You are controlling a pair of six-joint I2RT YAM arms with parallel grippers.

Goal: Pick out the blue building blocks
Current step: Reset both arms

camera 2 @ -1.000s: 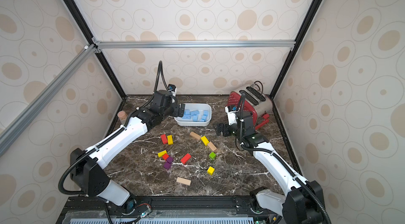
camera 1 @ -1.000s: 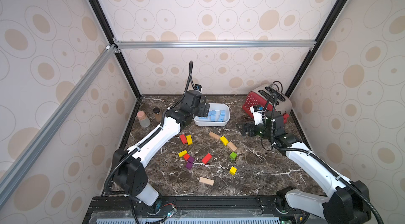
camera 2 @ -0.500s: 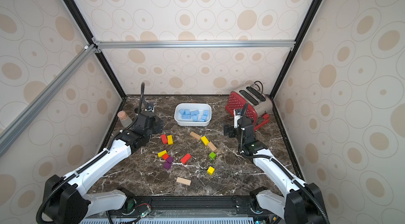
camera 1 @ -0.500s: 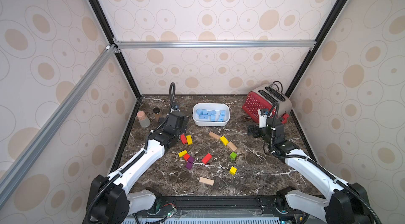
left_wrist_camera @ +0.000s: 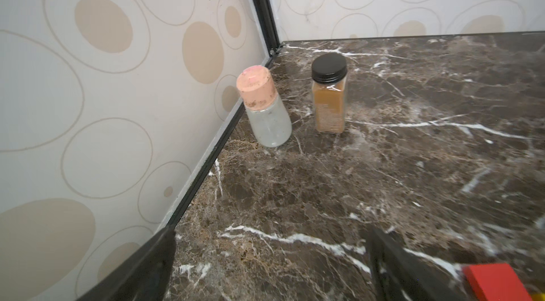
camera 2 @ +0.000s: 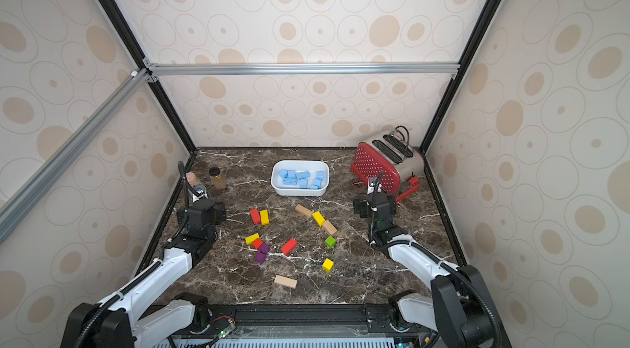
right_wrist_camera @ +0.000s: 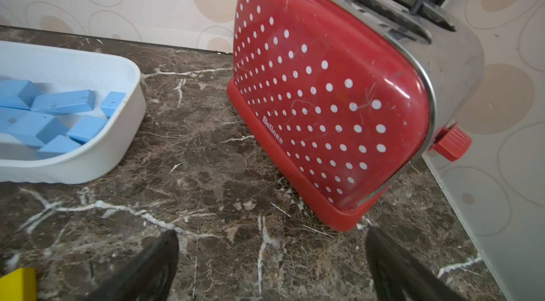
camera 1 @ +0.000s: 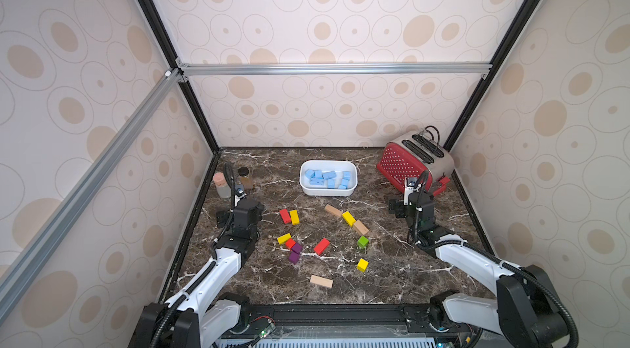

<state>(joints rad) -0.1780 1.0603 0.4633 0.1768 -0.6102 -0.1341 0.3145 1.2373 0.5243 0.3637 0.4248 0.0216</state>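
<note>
Several light blue building blocks (camera 1: pixel 327 177) (camera 2: pixel 301 179) lie heaped in a white tray (camera 1: pixel 328 192) (camera 2: pixel 300 192) at the back middle of the marble table. The right wrist view shows the blue blocks (right_wrist_camera: pixel 59 102) inside the tray wall (right_wrist_camera: pixel 118 143). In both top views my left gripper (camera 1: pixel 238 212) (camera 2: pixel 201 215) hovers low near the left wall, well to the front-left of the tray. It is open (left_wrist_camera: pixel 271 234) with only bare marble between its fingers. My right gripper (camera 1: pixel 410 207) (camera 2: pixel 375 207) is also open and empty (right_wrist_camera: pixel 271 233), in front of the toaster and right of the tray.
A red dotted toaster (camera 1: pixel 409 165) (right_wrist_camera: pixel 324 108) stands at the back right. Two jars (left_wrist_camera: pixel 265 108) (left_wrist_camera: pixel 328 96) sit by the left wall. Red, yellow, purple, green and tan blocks (camera 1: pixel 289 216) (camera 1: pixel 295 254) (camera 1: pixel 320 281) are scattered across the middle of the table.
My left gripper has pulled back from over the tray, down and to the front left near the jars. My right arm has also lowered. Both stayed open.
</note>
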